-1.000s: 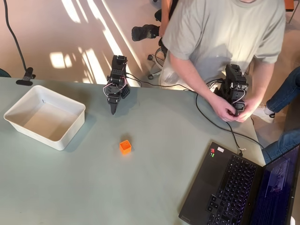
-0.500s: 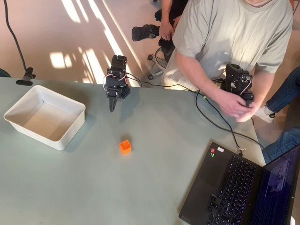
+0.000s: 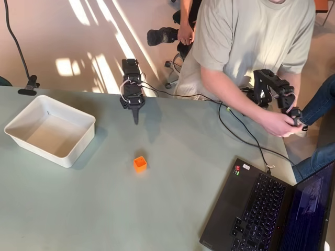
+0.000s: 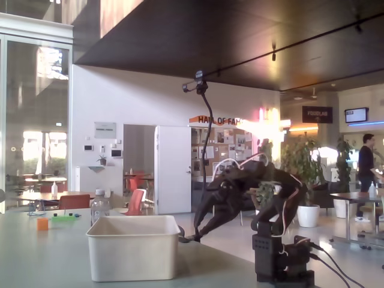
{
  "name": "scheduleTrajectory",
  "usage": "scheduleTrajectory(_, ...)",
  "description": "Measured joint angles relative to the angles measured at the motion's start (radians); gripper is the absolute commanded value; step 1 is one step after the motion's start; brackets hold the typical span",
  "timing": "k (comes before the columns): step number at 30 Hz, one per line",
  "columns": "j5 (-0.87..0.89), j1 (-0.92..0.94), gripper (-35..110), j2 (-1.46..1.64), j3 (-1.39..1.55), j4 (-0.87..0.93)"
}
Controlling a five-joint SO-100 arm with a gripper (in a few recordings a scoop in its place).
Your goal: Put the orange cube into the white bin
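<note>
The orange cube (image 3: 140,163) rests on the pale green table, in the middle of the overhead view; in the fixed view the orange cube (image 4: 42,224) is a small block far off at the left. The white bin (image 3: 49,133) stands empty at the table's left, and in the fixed view the white bin (image 4: 133,252) fills the foreground. My black gripper (image 3: 136,118) points down toward the table near its far edge, above and slightly left of the cube, well clear of it. Its fingers are shut with nothing between them. In the fixed view the gripper (image 4: 191,237) dips just right of the bin.
An open laptop (image 3: 267,209) fills the table's lower right corner. A black cable (image 3: 235,133) runs across the table's right side. A person (image 3: 251,36) sits behind the far edge. A thin camera pole (image 4: 205,132) rises behind the arm.
In the overhead view my arm has swung a little to the right and stretched out straighter, so the gripper tip now sits right of where it was. Cube and bin have not moved.
</note>
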Motion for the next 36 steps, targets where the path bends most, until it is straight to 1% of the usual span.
scheduleTrajectory(2, -0.035, -0.051, 10, -0.107, -0.066, 0.034)
scheduleTrajectory(4, -0.083, -0.063, 12, -0.212, -0.135, 0.089)
scheduleTrajectory(7, -0.152, -0.074, 18, -0.333, -0.221, 0.172)
scheduleTrajectory(11, -0.176, -0.061, 32, -0.43, -0.278, 0.229)
scheduleTrajectory(19, -0.184, -0.069, 66, -0.5, -0.293, 0.238)
scheduleTrajectory(23, -0.199, -0.069, 77, -0.597, -0.347, 0.238)
scheduleTrajectory(28, -0.224, -0.069, 82, -0.727, -0.433, 0.259)
scheduleTrajectory(36, -0.23, 0.012, 82, -0.954, -0.729, 0.428)
